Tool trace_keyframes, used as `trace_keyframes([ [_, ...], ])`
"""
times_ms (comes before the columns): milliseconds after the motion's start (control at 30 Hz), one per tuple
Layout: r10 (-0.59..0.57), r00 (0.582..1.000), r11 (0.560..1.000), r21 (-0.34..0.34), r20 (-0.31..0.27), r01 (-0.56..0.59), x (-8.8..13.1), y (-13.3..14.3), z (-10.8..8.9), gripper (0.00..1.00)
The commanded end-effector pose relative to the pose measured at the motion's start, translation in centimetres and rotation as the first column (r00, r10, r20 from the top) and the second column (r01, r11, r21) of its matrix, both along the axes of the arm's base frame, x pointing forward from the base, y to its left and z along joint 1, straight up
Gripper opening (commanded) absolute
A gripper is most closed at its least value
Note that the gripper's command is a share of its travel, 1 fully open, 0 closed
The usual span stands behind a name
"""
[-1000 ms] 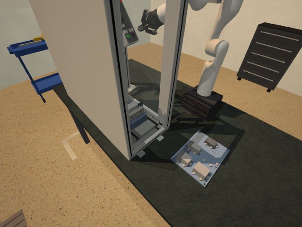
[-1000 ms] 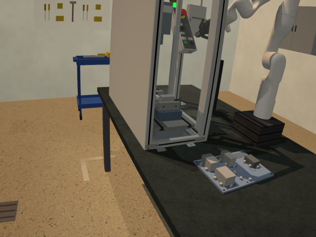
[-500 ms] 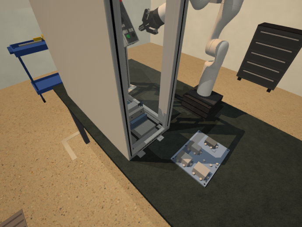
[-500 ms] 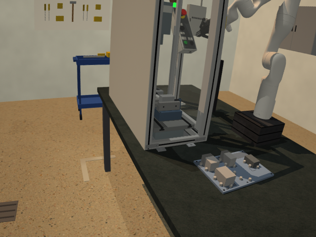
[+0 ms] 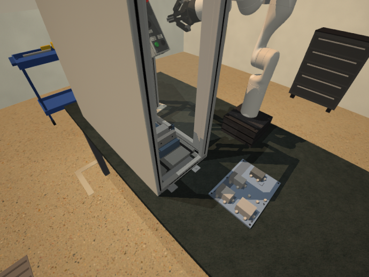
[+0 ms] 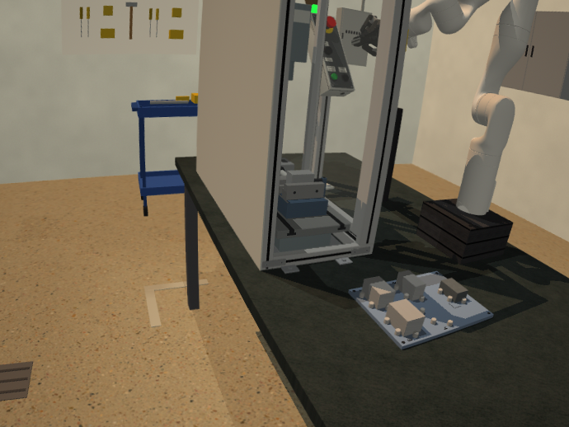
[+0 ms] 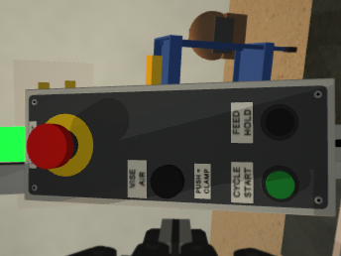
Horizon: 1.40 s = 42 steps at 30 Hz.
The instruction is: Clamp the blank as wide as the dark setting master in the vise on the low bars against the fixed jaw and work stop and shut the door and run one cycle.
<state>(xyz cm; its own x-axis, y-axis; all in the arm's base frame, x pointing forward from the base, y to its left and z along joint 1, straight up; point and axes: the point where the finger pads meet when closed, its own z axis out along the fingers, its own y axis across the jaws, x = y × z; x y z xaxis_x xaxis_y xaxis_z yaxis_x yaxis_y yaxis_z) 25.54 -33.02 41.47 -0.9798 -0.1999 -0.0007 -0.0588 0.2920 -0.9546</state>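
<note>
My gripper (image 5: 170, 19) (image 6: 356, 42) (image 7: 175, 238) is shut and empty, in front of the control panel. In the wrist view its tips are below the VISE AIR knob (image 7: 167, 181) and left of the green CYCLE START button (image 7: 280, 185) (image 5: 156, 44) (image 6: 334, 77), apart from both. I cannot tell whether the knob is in. The dark setting master (image 5: 258, 174) (image 6: 453, 289) and several lighter blanks stand on the plate (image 5: 269, 184) (image 6: 477, 313). In the vise, a light grey block (image 6: 299, 176) shows behind the near jaw (image 6: 302, 190); bars and work stop are hidden. The door's state is unclear.
The guard's tall post (image 5: 209, 89) (image 6: 383, 129) stands between the cameras and my arm. A red emergency button (image 7: 50, 146) (image 6: 330, 21) is at the panel's other end. A green lamp (image 7: 12, 144) (image 6: 314, 8) is lit; no lit amber lamp shows.
</note>
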Motion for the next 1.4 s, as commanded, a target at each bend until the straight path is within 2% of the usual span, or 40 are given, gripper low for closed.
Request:
trace_keyframes([
  [0, -0.001, 1.000, 1.000, -0.003, 0.001, 0.001, 0.0, 0.0, 0.1, 0.10],
  [33, -0.001, 1.000, 1.000, -0.003, 0.001, 0.001, 0.0, 0.0, 0.1, 0.10],
  [200, -0.020, 0.999, 0.983, -0.181, 0.042, 0.027, 1.0, 0.0, 6.0, 0.10],
  [600, -0.020, 0.999, 0.983, -0.181, 0.042, 0.027, 1.0, 0.0, 6.0, 0.10],
  [767, -0.020, 0.999, 0.983, -0.181, 0.042, 0.027, 2.1, 0.1, 11.9, 0.10],
  [1167, -0.020, 0.999, 0.983, -0.181, 0.042, 0.027, 2.1, 0.1, 11.9, 0.10],
  [1367, -0.020, 0.999, 0.983, -0.181, 0.042, 0.027, 2.4, 0.1, 13.7, 0.10],
])
